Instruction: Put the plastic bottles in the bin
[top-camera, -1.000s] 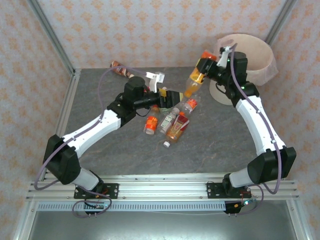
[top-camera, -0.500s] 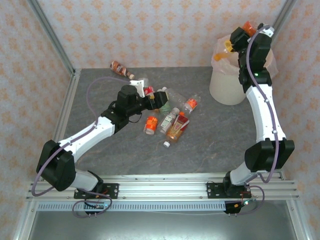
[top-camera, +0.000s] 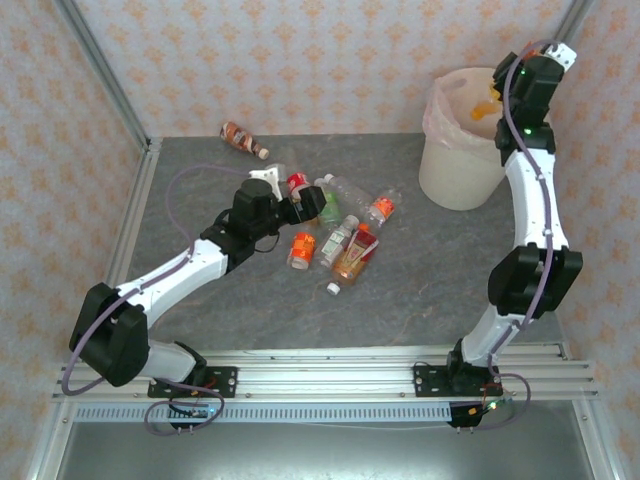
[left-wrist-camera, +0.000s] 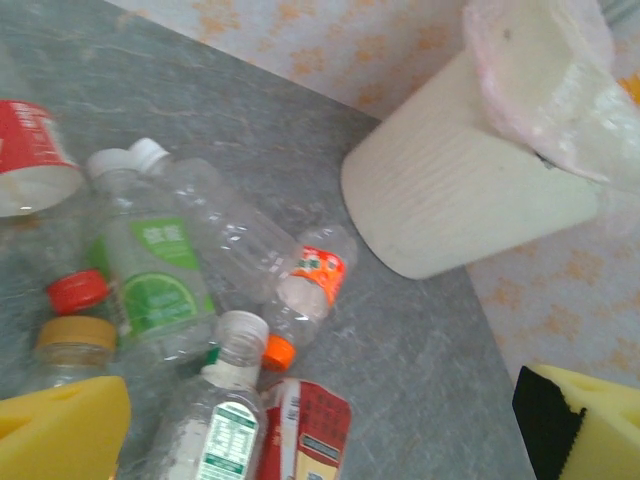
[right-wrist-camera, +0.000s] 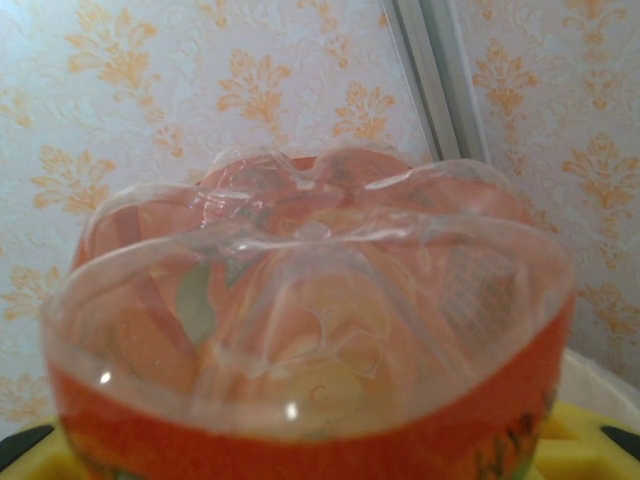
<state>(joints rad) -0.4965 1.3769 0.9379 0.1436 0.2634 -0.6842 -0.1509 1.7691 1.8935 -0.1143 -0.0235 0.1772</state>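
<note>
The right arm has swung up over the big round cream-white bin (top-camera: 455, 180) with its pink liner, right jaws gripping an orange-labelled clear plastic bottle (right-wrist-camera: 310, 330) above the opening. We see left jaws spread wide over the remaining plastic bottles (top-camera: 350, 255) on the grey worktop (top-camera: 430, 280).

Tabletop (top-camera: 420, 290): grey stone-look slab. Back + side walls (top-camera: 300, 60): cream wallpaper w/ orange floral print. Alu posts in rear corners, left (top-camera: 101, 65) + right (top-camera: 567, 30). Slotted alu rail (top-camera: 320, 380) along near edge, grey tray (top-camera: 320, 450) below.
</note>
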